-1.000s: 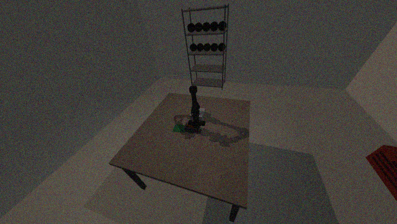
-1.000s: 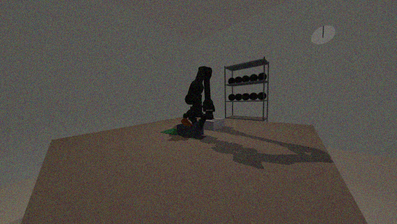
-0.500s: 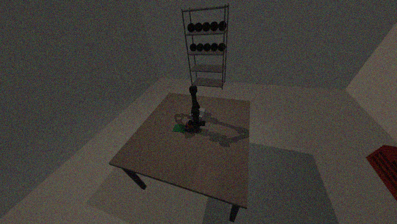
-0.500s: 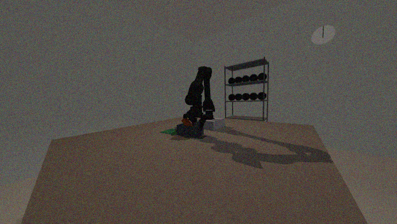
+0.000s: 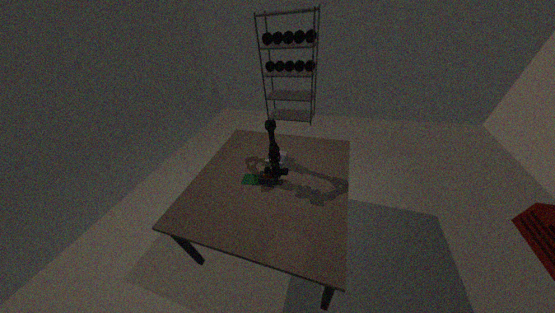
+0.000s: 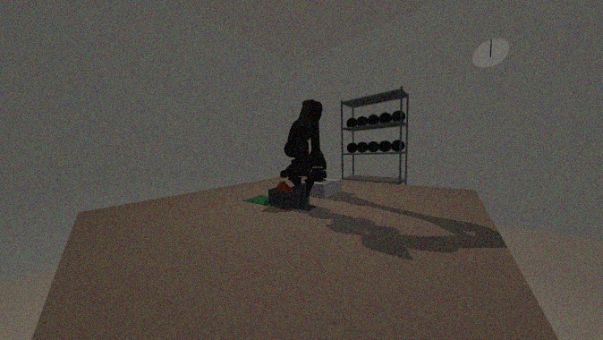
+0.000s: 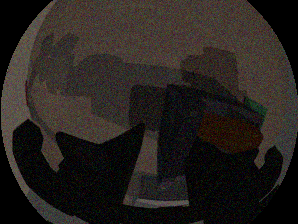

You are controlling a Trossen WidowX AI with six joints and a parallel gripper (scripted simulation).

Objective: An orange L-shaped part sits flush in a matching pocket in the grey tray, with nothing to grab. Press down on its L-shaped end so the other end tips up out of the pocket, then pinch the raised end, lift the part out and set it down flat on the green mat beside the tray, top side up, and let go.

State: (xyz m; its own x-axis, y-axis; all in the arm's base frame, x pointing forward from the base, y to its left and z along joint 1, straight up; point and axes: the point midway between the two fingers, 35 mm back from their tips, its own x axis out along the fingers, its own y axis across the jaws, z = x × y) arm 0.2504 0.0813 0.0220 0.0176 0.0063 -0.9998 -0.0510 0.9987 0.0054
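The orange L-shaped part [image 5: 268, 176] [image 6: 283, 185] [image 7: 230, 132] is tilted in the dark grey tray [image 6: 282, 199] [image 7: 172, 110]. Its end nearer the mat stands up above the tray's rim. My gripper [image 6: 302, 187] [image 7: 162, 129] is partly open with nothing between its fingers. It is low at the tray's end away from the mat; one finger reaches down over the part's L-shaped end, the other is outside the tray wall. That finger hides the L-shaped end and its contact in the wrist view. The green mat [image 5: 249, 179] [image 6: 256, 200] [image 7: 257, 107] lies flat beside the tray.
A pale box [image 6: 328, 188] stands on the wooden table [image 5: 247, 231] [image 6: 268, 277] behind the tray, near the arm's base. A shelf rack with dark balls [image 5: 288, 37] [image 6: 373, 119] stands beyond the table. The arm's shadow falls across the tabletop.
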